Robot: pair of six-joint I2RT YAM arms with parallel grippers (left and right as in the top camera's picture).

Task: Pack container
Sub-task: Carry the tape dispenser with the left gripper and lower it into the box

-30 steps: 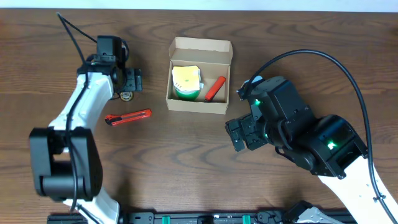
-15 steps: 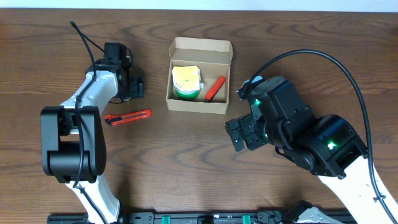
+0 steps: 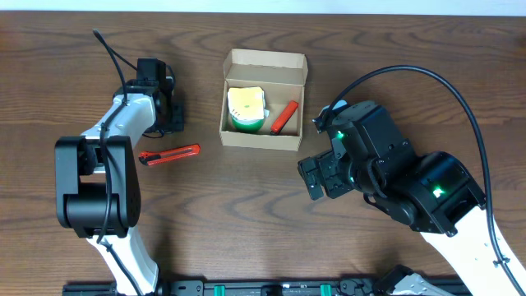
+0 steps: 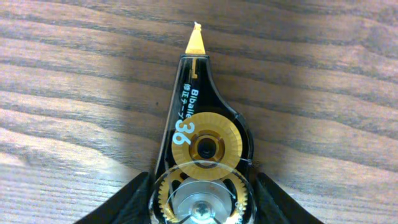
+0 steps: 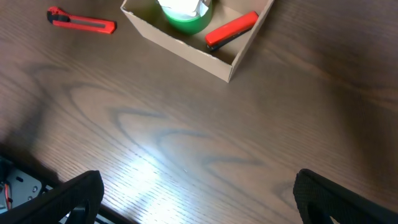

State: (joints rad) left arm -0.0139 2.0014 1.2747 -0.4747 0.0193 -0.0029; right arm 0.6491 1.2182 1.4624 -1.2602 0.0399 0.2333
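Left gripper pinching correction tape dispenser across round body; light, hard, slick plastic. Right gripper wide open. Container likely flimsy cardboard.

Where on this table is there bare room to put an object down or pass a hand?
Bare wood lies between the box cutter, the container and the right claw. The far right corner past the container is bare. Crowded: left of the container, where the left claw straddles the correction tape, the box cutter close by.
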